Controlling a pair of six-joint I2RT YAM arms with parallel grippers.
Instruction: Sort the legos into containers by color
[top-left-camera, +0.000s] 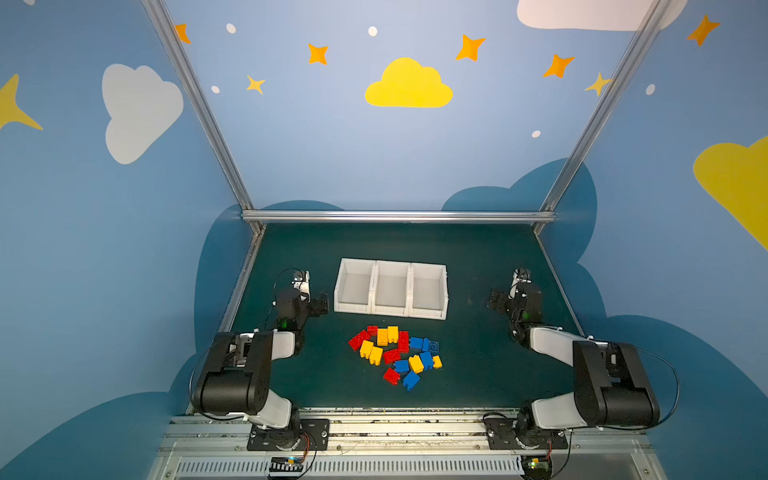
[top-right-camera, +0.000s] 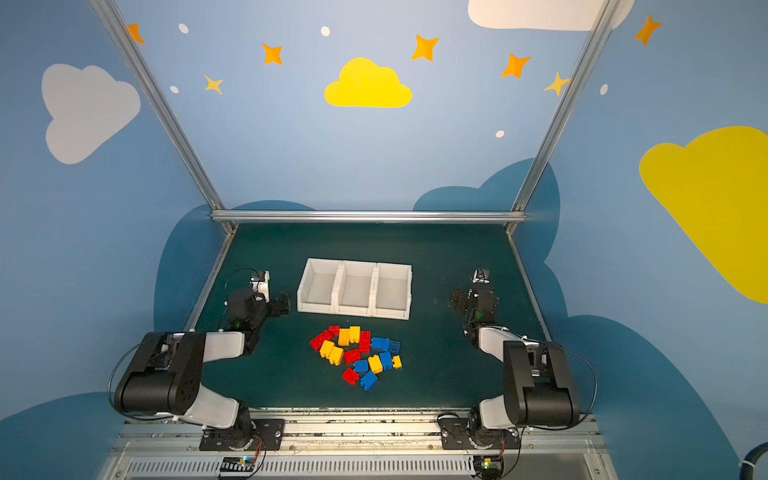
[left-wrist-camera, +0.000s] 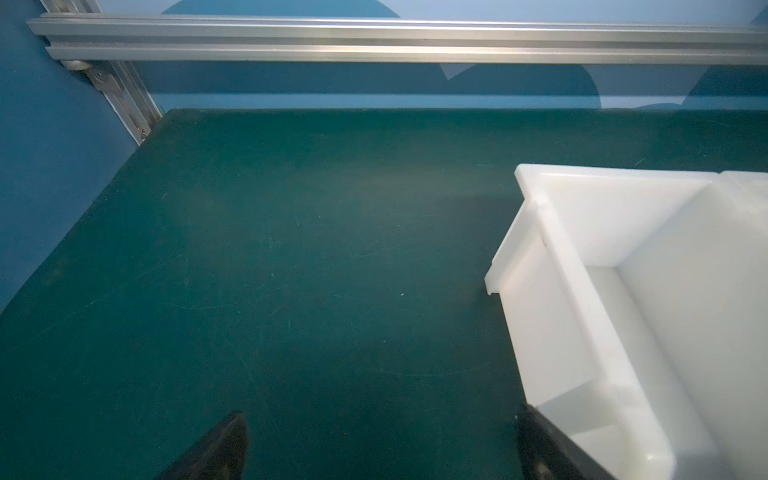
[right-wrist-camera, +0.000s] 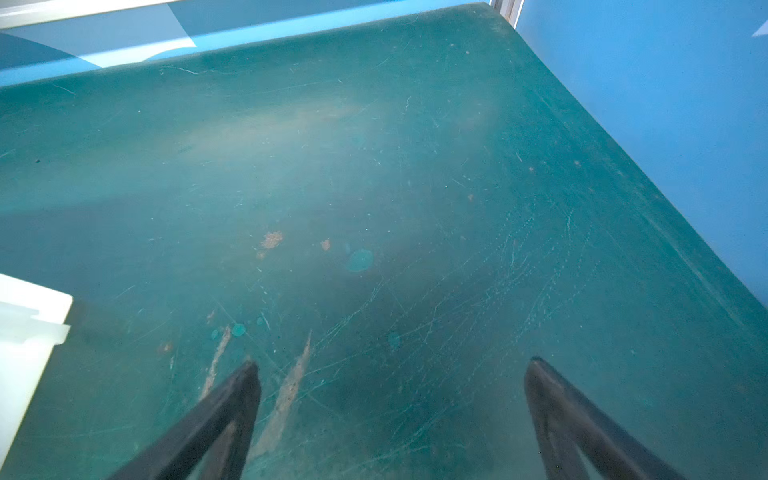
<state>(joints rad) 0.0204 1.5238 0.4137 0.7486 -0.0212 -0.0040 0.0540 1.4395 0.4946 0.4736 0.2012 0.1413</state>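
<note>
1. Left wrist view: the left end effector (left-wrist-camera: 380, 415) hangs with its fingers spread wide and nothing between them. One finger is just beside the end wall of the containers (left-wrist-camera: 552, 291), so a careless swing towards the pile could shove the joined row.
2. The right end effector (right-wrist-camera: 394, 363) is likewise spread and empty, over bare worktop (right-wrist-camera: 374, 166).
3. In both top views the legos (top-left-camera: 395, 355) lie in one tight cluster on the worktop in front of the empty containers, none sorted.
4. The bricks touch and some look tilted, so closing fingers may drag a neighbour or catch two colours.
5. If both arms reach for the one pile, they could collide.
</note>
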